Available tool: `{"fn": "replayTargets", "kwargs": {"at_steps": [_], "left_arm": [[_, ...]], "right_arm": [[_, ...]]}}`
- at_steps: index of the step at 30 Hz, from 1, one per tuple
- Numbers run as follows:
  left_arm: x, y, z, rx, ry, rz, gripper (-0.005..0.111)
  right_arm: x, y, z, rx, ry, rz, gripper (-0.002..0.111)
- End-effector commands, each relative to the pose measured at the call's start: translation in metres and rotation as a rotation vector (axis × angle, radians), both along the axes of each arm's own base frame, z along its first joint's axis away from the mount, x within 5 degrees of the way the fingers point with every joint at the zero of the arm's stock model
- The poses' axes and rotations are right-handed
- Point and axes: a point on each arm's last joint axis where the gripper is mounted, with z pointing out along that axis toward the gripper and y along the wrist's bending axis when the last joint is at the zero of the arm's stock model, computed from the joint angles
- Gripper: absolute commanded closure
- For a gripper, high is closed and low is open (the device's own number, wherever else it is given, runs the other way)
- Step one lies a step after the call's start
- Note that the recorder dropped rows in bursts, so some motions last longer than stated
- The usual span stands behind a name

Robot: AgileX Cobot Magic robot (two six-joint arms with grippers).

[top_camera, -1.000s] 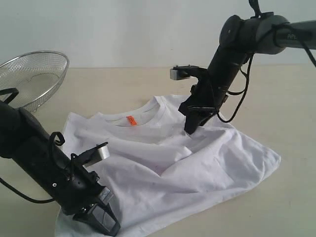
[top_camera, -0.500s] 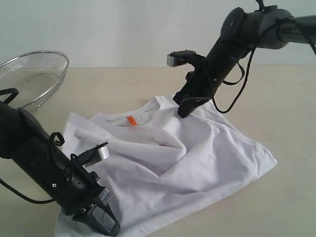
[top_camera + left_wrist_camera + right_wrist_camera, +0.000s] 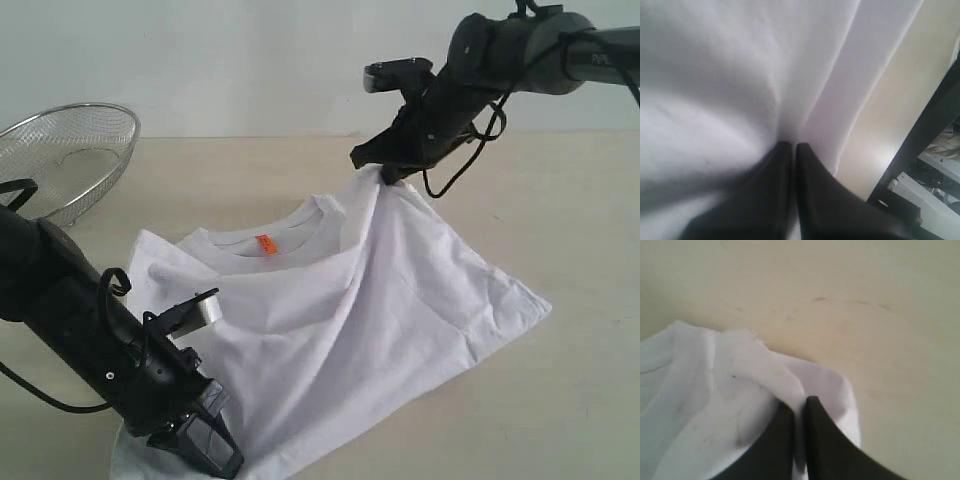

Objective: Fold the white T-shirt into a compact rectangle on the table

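As left tool (image 3: pixel 789 146) and right tool (image 3: pixel 799 402) clamp, one white T-shirt (image 3: pixel 350 310) drapes.

I see open counter (image 3: pixel 580 400) right of and behind the white T-shirt (image 3: pixel 380 300). A wire basket (image 3: pixel 95 170) stands in the way at far left.

one shirt (image 3: pixel 360 310) with one orange tag (image 3: pixel 265 244), on one tabletop (image 3: pixel 580 200). one wire basket (image 3: pixel 70 150) near the tabletop's far left corner. two grippers: one left gripper (image 3: pixel 225 462), one right gripper (image 3: pixel 385 172).
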Motion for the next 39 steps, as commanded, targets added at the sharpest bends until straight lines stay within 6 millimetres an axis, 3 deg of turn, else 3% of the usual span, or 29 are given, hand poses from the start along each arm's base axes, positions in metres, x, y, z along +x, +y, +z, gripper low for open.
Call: {"fn": "replayTargets", "kwargs": {"at_steps": [1, 5, 16, 18, 20, 22, 23, 24, 27, 32, 39], "left_arm": [[-0.006, 0.003, -0.009, 0.05, -0.012, -0.025, 0.102], [-0.006, 0.003, -0.009, 0.05, -0.012, -0.025, 0.102], [-0.005, 0.003, -0.009, 0.062, -0.005, -0.006, 0.102], [-0.005, 0.003, -0.009, 0.063, -0.007, -0.005, 0.102], [-0.005, 0.003, -0.01, 0.066, -0.011, -0.004, 0.102], [-0.005, 0.003, -0.01, 0.066, -0.011, -0.004, 0.102], [-0.005, 0.003, -0.01, 0.066, -0.011, -0.004, 0.102], [-0.005, 0.003, -0.01, 0.066, -0.011, -0.004, 0.102], [-0.005, 0.003, -0.01, 0.066, -0.011, -0.004, 0.102], [-0.004, 0.006, -0.01, 0.079, -0.023, -0.022, 0.102], [0.002, 0.016, -0.001, 0.074, -0.056, 0.015, 0.102]], "right_arm": [[0.004, -0.015, 0.011, -0.102, -0.041, -0.146, 0.108], [0.005, -0.026, 0.011, -0.193, -0.064, -0.202, 0.108], [0.005, -0.04, 0.009, -0.25, -0.039, -0.152, 0.107], [0.004, -0.041, 0.008, -0.261, -0.025, -0.14, 0.097], [0.003, -0.041, 0.008, -0.268, -0.014, -0.134, 0.077], [0.001, -0.042, 0.007, -0.276, 0.002, -0.134, 0.051], [0.0, -0.043, 0.008, -0.287, 0.019, -0.134, 0.042], [-0.002, -0.044, 0.011, -0.299, 0.038, -0.141, 0.04], [-0.011, -0.05, 0.021, -0.358, 0.137, -0.166, 0.06], [-0.03, -0.053, 0.029, -0.414, 0.3, -0.126, 0.108], [-0.036, -0.046, 0.026, -0.36, 0.369, -0.002, 0.108]]}}
